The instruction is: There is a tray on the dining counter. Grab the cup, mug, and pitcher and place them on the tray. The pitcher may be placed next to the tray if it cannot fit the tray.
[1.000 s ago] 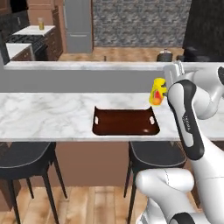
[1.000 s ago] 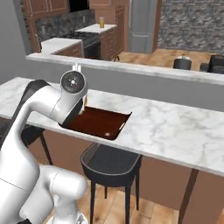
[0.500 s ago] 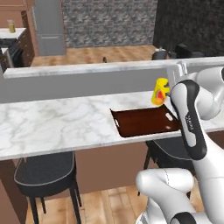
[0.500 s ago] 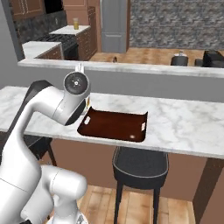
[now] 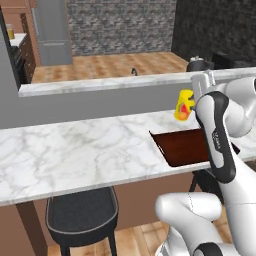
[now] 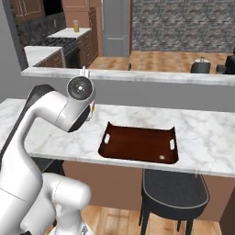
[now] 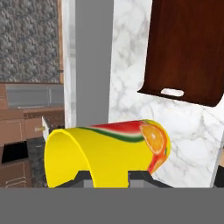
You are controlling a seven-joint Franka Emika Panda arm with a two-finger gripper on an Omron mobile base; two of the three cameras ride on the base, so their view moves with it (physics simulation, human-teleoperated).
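Observation:
My gripper (image 7: 109, 177) is shut on the cup (image 7: 109, 153), a yellow handled tumbler with a red-orange fruit mark. The cup (image 5: 183, 107) hangs in the air over the dining counter (image 5: 75, 150), just beyond the far left end of the tray (image 5: 186, 146). The dark brown tray (image 6: 137, 144) lies bare on the marble, its handle slot (image 7: 172, 92) showing beyond the cup. A glass pitcher (image 6: 75, 25) with orange juice stands on the far kitchen counter. The mug is out of view.
A raised grey back ledge (image 6: 137, 87) runs behind the dining counter (image 6: 206, 133). Black stools (image 5: 82, 217) (image 6: 172, 193) stand under its front edge. Dark rounded stool tops (image 6: 200, 66) show beyond the ledge. My own arm (image 5: 217, 135) hides the tray's right part in the left base view.
The base has driven, so the dining counter and tray have shifted right in both base views. The cup stays in my shut gripper, still high beside the tray.

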